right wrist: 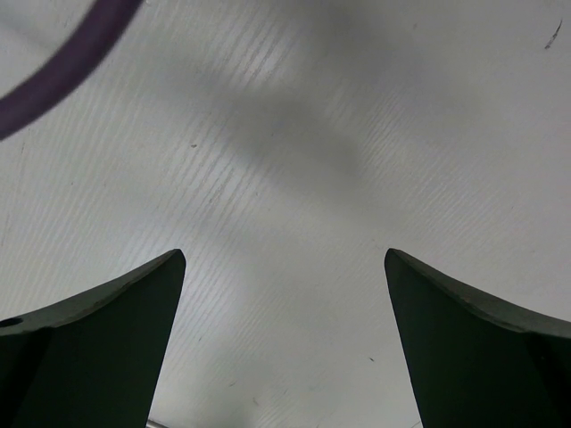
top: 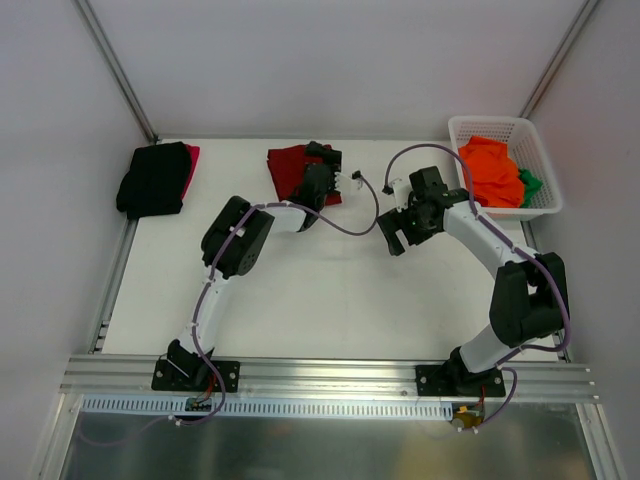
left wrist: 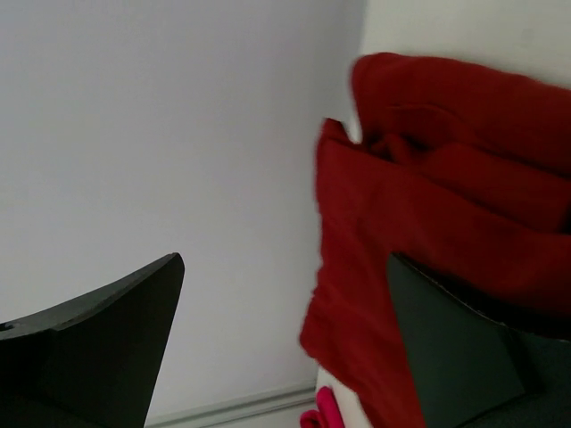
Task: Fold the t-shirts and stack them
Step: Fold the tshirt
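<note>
Dark red t-shirt (left wrist: 446,223) beside spread left jaws

The left arm (top: 205,305) and right arm (top: 480,235) had white links and black joint housings. A purple cable (right wrist: 62,69) ran rearward from each tool along the links. The fingers (right wrist: 98,348) were dark, flat, tapered wedges. Each black base plate (top: 195,375) was rectangular.

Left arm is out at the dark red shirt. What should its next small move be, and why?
Probably nudge the left pincer sideways until the edge of the dark red shirt lies between its jaws. They stand open, but the wrist view shows cloth beside one finger only, with nothing in the gap, so closing now would likely miss.
</note>
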